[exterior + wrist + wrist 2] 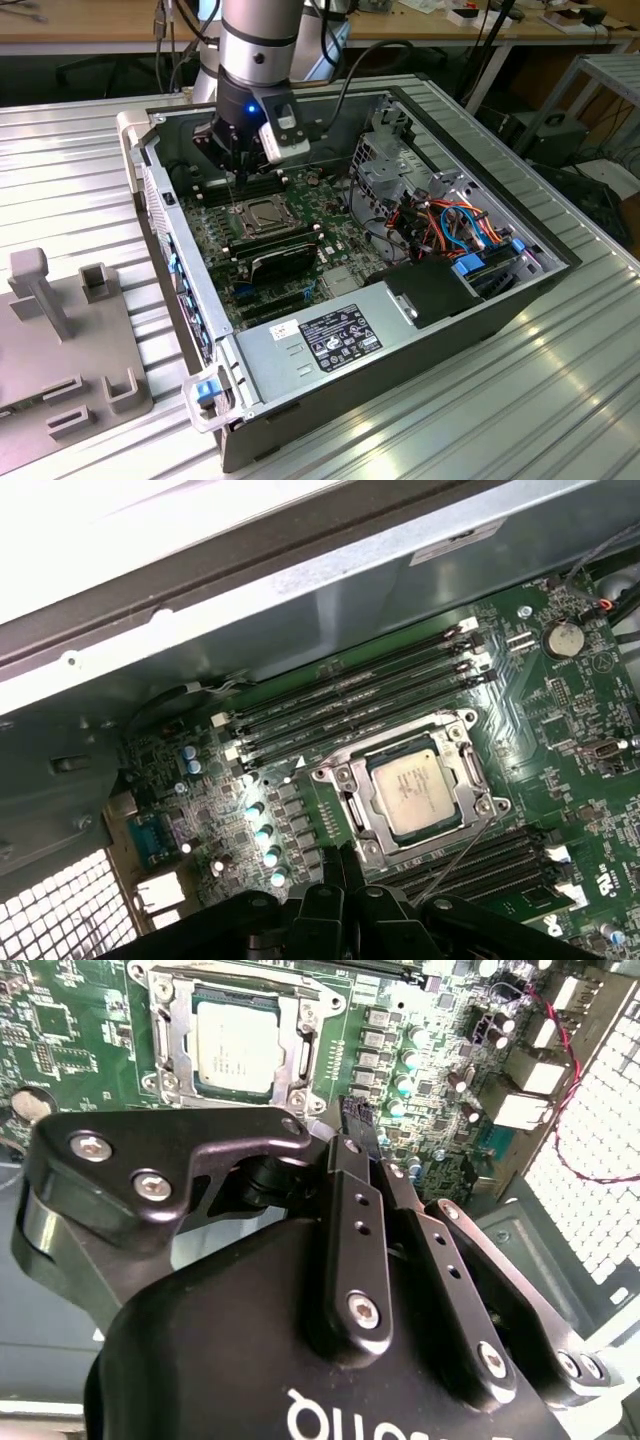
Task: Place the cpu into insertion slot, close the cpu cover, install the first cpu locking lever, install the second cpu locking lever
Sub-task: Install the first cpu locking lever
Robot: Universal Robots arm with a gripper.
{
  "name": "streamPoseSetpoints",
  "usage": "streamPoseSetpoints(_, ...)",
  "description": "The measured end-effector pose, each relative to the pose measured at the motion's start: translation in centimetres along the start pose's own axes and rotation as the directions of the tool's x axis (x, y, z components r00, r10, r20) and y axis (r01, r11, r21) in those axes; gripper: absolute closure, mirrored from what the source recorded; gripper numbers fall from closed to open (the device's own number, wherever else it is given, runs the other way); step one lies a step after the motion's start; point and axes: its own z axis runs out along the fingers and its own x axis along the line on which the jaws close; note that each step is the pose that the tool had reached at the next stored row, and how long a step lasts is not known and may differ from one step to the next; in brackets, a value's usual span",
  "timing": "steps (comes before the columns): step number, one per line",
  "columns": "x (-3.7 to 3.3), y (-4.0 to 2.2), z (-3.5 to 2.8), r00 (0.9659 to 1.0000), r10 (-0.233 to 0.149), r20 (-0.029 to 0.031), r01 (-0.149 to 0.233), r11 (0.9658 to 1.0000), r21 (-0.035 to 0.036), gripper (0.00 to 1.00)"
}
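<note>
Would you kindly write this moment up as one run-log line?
chip seated in socket | cover down over chip | hand shut, tips beside socket

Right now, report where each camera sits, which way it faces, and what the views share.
Exterior view: off the arm, looking down into the open black computer case on the ribbed metal table; the silver arm and black gripper show.
First wrist view: on the arm, looking past the gripper at the green motherboard.
Second wrist view: on the arm, looking along the shut gripper at the same board.
Shared: all three show the small square silver-grey cpu inside the brownish-silver metal cpu cover.
</note>
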Motion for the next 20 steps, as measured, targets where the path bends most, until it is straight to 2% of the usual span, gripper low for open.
streamPoseSetpoints(6,0.37,-0.14,0.14,0.9991,-0.043,-0.0012,0.043,0.9991,0.0010,0.89)
streamPoseSetpoints(8,0.53,-0.17,0.26,0.9985,-0.055,-0.0030,0.055,0.9985,-0.0034,0.89)
streamPoseSetpoints(13,1.06,-0.16,0.30,0.9975,-0.070,-0.0033,0.070,0.9975,-0.0034,0.89)
streamPoseSetpoints(16,1.28,0.02,0.31,0.9963,-0.086,-0.0030,0.086,0.9963,-0.0004,0.89)
streamPoseSetpoints(18,1.32,0.13,0.32,0.9949,-0.101,-0.0002,0.101,0.9949,0.0036,0.89)
streamPoseSetpoints(20,1.58,0.19,0.40,0.9943,-0.107,0.0021,0.107,0.9943,0.0041,0.89)
